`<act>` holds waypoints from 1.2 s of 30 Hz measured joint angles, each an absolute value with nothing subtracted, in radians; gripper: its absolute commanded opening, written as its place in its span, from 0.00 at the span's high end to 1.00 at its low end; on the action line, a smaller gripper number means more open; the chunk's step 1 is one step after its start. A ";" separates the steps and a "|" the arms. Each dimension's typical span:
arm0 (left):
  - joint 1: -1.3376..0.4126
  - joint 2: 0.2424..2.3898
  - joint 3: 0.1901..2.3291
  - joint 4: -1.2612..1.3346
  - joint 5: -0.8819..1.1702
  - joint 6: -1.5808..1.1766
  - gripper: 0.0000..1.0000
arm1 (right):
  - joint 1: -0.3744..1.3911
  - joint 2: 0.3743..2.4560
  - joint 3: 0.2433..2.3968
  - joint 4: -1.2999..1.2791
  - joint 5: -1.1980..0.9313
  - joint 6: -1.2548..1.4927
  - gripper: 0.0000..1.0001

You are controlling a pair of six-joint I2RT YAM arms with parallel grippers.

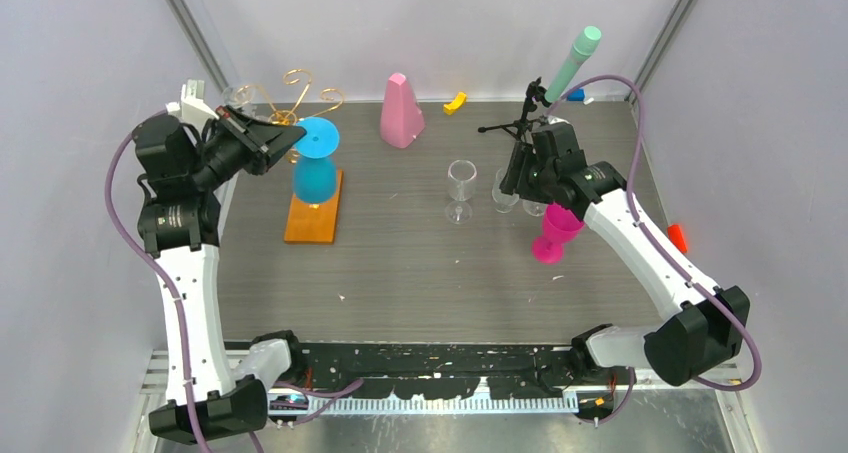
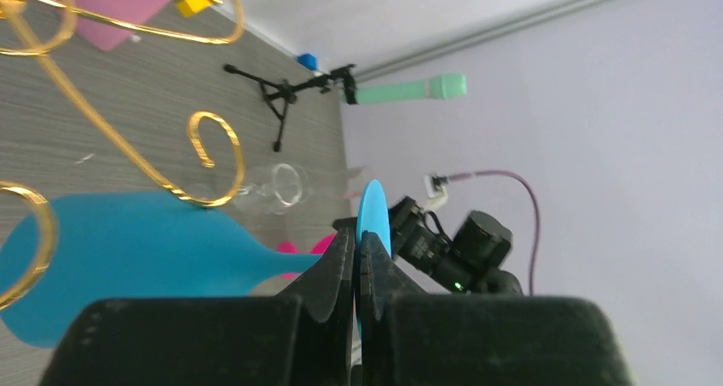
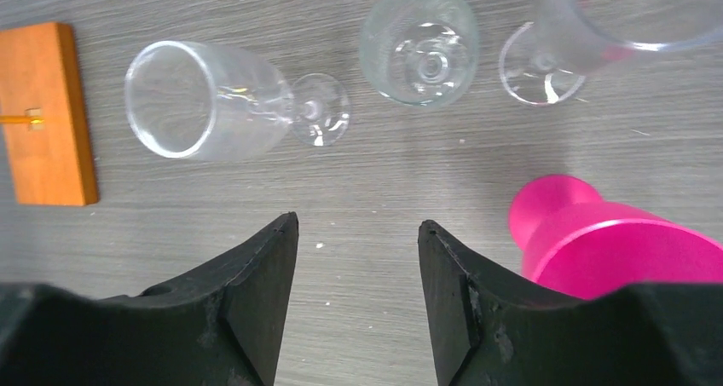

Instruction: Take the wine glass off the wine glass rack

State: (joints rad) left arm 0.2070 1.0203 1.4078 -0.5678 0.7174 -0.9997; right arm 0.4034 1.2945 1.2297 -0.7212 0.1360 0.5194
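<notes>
left tool (image 2: 356,243) pinched on blue wine glass (image 1: 314,176) foot rim. you wanna carry it clear of gold rack (image 1: 308,225) arm, level, no twisting. right tool (image 3: 358,233) half open, moving.

The grey table (image 1: 400,273) carries the wine glass rack (image 1: 312,221) at left, a pink pyramid (image 1: 401,111) far back, three clear glasses (image 1: 460,186) and a magenta glass (image 1: 553,235) right.

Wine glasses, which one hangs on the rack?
A clear wine glass; the blue wine glass is upside down off the wine glass rack, foot in the left gripper; the other clear glasses and pink glass stand on the table.
</notes>
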 measured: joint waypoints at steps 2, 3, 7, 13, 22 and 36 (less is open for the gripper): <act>0.197 1.020 1.407 -0.535 0.767 -1.025 1.00 | 0.403 1.300 1.230 -0.702 0.089 0.530 0.32; 0.191 1.021 1.404 -0.500 0.797 -1.047 1.00 | 0.402 1.301 1.228 -0.688 0.057 0.533 0.28; 0.172 1.026 1.351 -0.268 0.904 -1.198 1.00 | 0.402 1.299 1.189 -0.563 -0.117 0.569 0.16; 0.121 1.095 1.283 0.065 0.947 -1.443 1.00 | 0.422 1.274 1.023 -0.173 -0.373 0.778 0.07; -0.012 1.159 1.279 0.335 0.909 -1.669 1.00 | 0.504 1.268 0.915 0.480 -0.463 1.141 0.04; -0.039 1.158 1.198 0.476 0.822 -1.850 1.00 | 0.577 1.441 0.975 0.949 -0.490 1.411 0.25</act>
State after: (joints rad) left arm -0.0395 1.1584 1.1980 0.4759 0.8215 -1.8500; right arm 0.5770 1.4414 0.9749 0.9493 -0.4904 1.4113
